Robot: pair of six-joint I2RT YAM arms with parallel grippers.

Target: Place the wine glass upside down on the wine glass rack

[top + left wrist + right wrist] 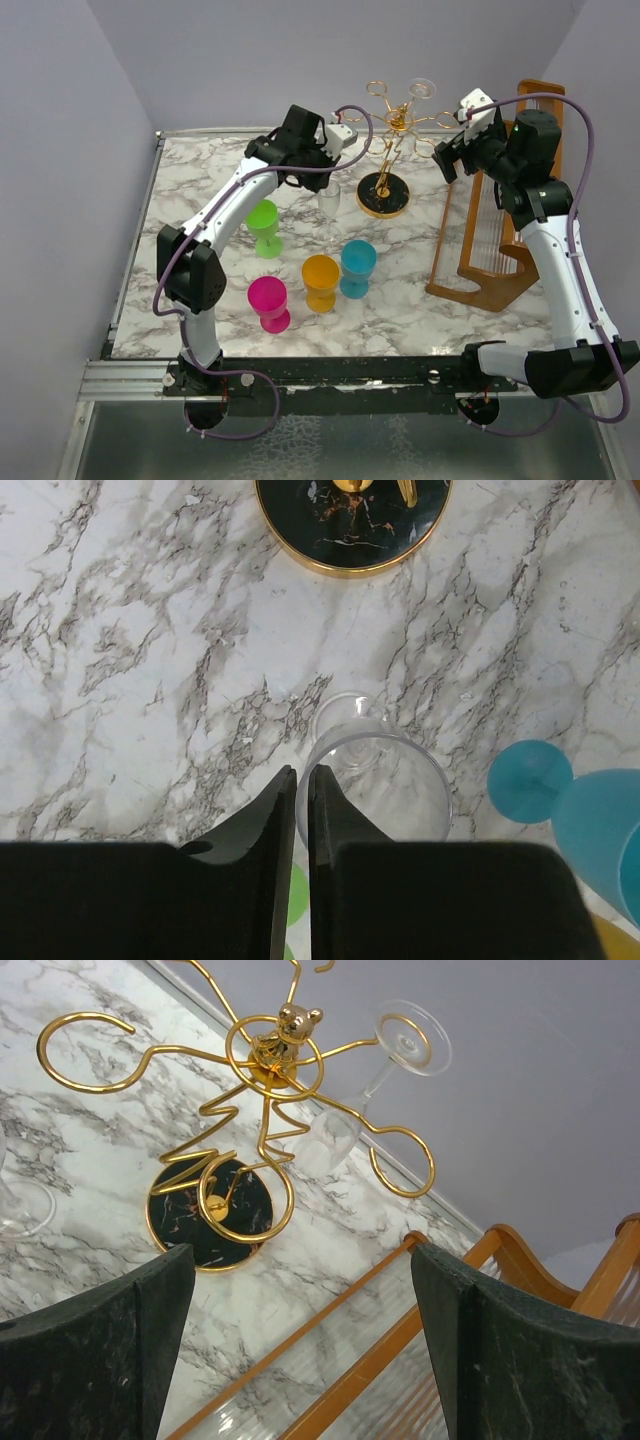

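A clear wine glass [328, 208] stands upright on the marble table, just left of the gold rack [392, 125] with its black round base [383, 196]. My left gripper [297, 777] is above the glass, its jaws closed to a thin gap over the left rim of the glass [375, 780]. The rack base [350, 525] lies beyond it. My right gripper [300, 1290] is wide open and empty, up beside the rack [270, 1055] on its right. Another clear glass [345, 1125] hangs upside down on a far arm of the rack.
Green [265, 225], pink [269, 300], orange [321, 281] and blue [357, 266] goblets stand in front of the clear glass. A brown wooden slatted frame [497, 235] stands at the right, under my right arm. The blue goblet [585, 810] is close to the glass's right.
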